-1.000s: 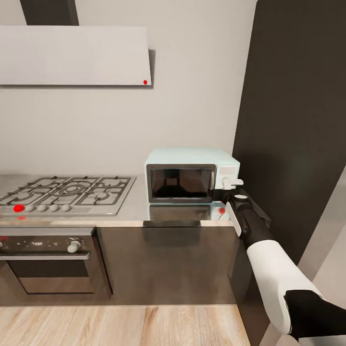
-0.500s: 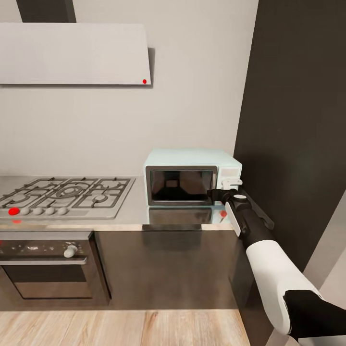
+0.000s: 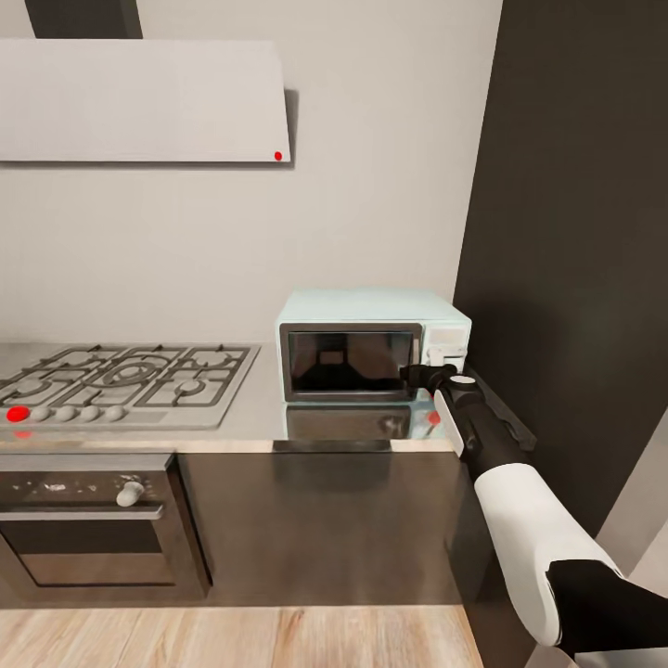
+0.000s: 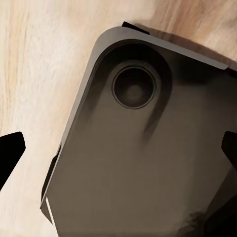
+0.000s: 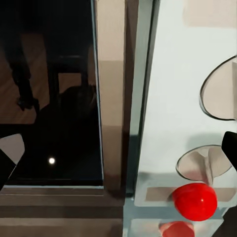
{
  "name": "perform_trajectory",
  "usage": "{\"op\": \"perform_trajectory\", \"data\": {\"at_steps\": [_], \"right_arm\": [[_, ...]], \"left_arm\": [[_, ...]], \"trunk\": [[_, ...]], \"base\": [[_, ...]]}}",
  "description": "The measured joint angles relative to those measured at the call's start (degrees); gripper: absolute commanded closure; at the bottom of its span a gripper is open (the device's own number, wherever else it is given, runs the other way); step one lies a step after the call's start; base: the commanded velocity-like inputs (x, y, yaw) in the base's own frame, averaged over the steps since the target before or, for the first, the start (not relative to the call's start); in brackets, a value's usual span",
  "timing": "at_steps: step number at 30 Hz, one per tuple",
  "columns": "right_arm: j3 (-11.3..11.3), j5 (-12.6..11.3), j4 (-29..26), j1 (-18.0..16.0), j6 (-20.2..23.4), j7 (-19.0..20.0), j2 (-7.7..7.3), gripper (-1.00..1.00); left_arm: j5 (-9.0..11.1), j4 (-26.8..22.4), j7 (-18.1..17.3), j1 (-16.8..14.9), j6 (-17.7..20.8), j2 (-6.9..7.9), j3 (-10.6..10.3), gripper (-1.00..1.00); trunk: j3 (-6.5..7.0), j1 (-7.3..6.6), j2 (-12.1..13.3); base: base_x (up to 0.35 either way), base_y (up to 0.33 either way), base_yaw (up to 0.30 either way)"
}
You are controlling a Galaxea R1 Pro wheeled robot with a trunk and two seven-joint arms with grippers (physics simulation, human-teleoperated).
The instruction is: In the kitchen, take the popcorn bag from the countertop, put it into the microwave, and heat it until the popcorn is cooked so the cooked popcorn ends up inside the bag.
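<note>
right pincer [image 3: 425,375] raised at the front of the microwave [image 3: 371,345], at the seam between dark glass door [image 3: 348,360] and white control panel [image 3: 447,345]; fingertips dark at the two sides of the right wrist view, set apart, nothing between them, so released. seen from that wrist: door edge and pale frame strip [image 5: 112,98] just ahead, two knobs [image 5: 207,163] on the panel, a red dot [image 5: 194,201] below the lower knob. cannot tell whether touching the microwave or just short of it.

left pincer [image 4: 118,153] pointing down over a dark grey rounded plate with a round socket [image 4: 133,87], above pale wooden floor [image 4: 39,64]; black fingertips at the two sides of that view, spread wide, gripping nothing.

microwave standing shut at the right end of the counter [image 3: 250,413], near its front edge, close beside the tall dark panel [image 3: 575,232] on the right; little room on that side, open steel surface to the left between microwave and gas hob [image 3: 125,376]. popcorn bag not made out on the visible stretch of counter.

further out: built-in oven [image 3: 88,520] under the hob, dark cabinet fronts [image 3: 320,520], grey extractor hood [image 3: 139,102] with a red dot on the pale wall, wood floor along the bottom.
</note>
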Motion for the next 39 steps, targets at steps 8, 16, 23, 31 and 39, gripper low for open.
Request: {"op": "perform_trajectory", "data": {"at_steps": [8, 16, 23, 31, 39], "right_arm": [[0.0, 0.0, 0.0, 0.0, 0.0, -0.1, 0.04, -1.0], [0.0, 0.0, 0.0, 0.0, 0.0, 0.0, 0.04, -1.0], [0.0, -0.1, 0.0, 0.0, 0.1, 0.0, -0.02, 1.0], [-0.1, 0.0, 0.0, 0.0, 0.0, -0.1, 0.03, 1.0], [0.0, -0.3, 0.0, 0.0, 0.0, -0.1, 0.05, 1.0]], "left_arm": [[0.2, 0.0, 0.0, 0.0, 0.0, 0.0, 0.1, -1.0], [0.3, 0.0, 0.0, 0.0, 0.0, 0.0, 0.1, -1.0], [0.3, 0.0, 0.0, 0.0, 0.0, 0.0, 0.2, -1.0], [0.3, 0.0, 0.0, 0.0, 0.0, 0.0, 0.2, -1.0], [0.3, 0.0, 0.0, 0.0, 0.0, -0.02, 0.2, -1.0]], "trunk": [[0.0, 0.0, 0.0], [0.0, 0.0, 0.0], [0.0, 0.0, 0.0], [0.0, 0.0, 0.0], [0.0, 0.03, 0.0]], "base": [[0.096, 0.0, 0.0], [0.002, 0.0, 0.0], [0.0, 0.0, 0.0], [0.0, 0.0, 0.0], [-0.101, 0.0, 0.0]]}}
